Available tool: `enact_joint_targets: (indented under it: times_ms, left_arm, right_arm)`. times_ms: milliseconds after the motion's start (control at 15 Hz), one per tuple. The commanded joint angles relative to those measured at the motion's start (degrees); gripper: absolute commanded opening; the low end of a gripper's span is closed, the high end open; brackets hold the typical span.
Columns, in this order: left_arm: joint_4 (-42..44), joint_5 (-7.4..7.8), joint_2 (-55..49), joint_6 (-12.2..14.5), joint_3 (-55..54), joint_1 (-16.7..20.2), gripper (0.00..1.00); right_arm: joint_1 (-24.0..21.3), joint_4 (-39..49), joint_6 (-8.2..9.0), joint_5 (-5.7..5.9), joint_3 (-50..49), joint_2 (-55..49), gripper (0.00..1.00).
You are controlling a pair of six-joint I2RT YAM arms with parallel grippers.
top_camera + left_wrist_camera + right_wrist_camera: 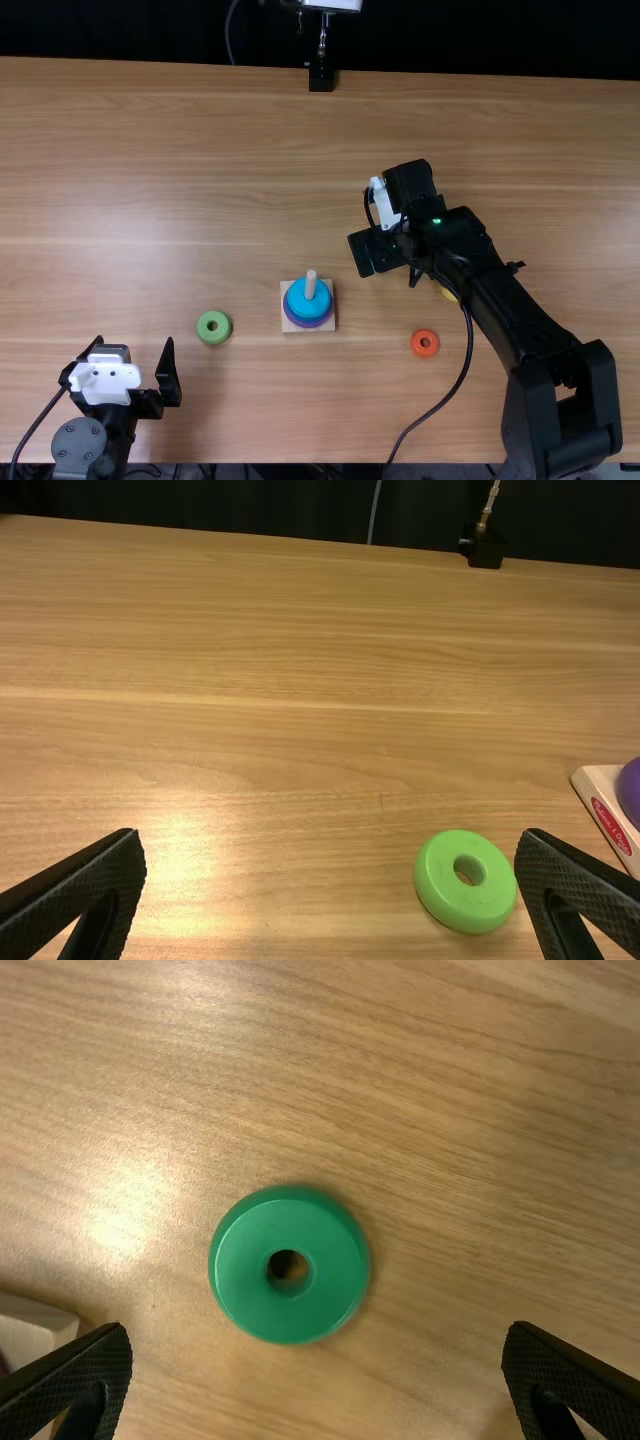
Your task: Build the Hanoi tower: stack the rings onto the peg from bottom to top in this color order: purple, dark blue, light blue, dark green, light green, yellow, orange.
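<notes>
So the rings are chunky, smooth and round, each a solid colour with a small hole in the middle; I count four loose ones lying flat on the bench (150, 170): one light green (219, 334), one orange (425, 334), one yellow (449, 294) mostly tucked out of sight under the right arm, and one dark green (290, 1305) that's got a glossy top and wood grain showing through its hole.

There's one peg (310, 284), plain pale wood and upright, on one square wooden base (287, 327) with a red oval label on its side; the light blue ring (299, 303) sits on top of the stack there, purple ring (630, 790) lower down; can't tell exactly how many are in that stack.

Two grippers; the left gripper (134, 345) has its jaws wide apart and empty, near the light green ring; the right gripper (388, 250) has its jaws spread too, nothing in them, above the dark green one.
</notes>
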Motion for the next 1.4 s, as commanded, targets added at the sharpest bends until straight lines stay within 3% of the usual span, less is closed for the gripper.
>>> enact_joint_targets:
  times_ms: [0,400,1333]
  left_arm:
    - [-4.3,0.55,-0.7,0.7,-6.3,0.2,1.00]
    - [-4.3,0.55,-0.7,0.7,-6.3,0.2,1.00]
    - [-4.4,0.55,-0.7,0.7,-6.3,0.2,1.00]
  right_arm:
    - [1.0,0.1,1.93,-0.29,1.0,1.9,1.00]
    - [3.2,0.4,2.14,-0.29,1.4,4.6,1.00]
    - [3.2,1.2,2.25,-0.18,2.8,8.4,1.00]
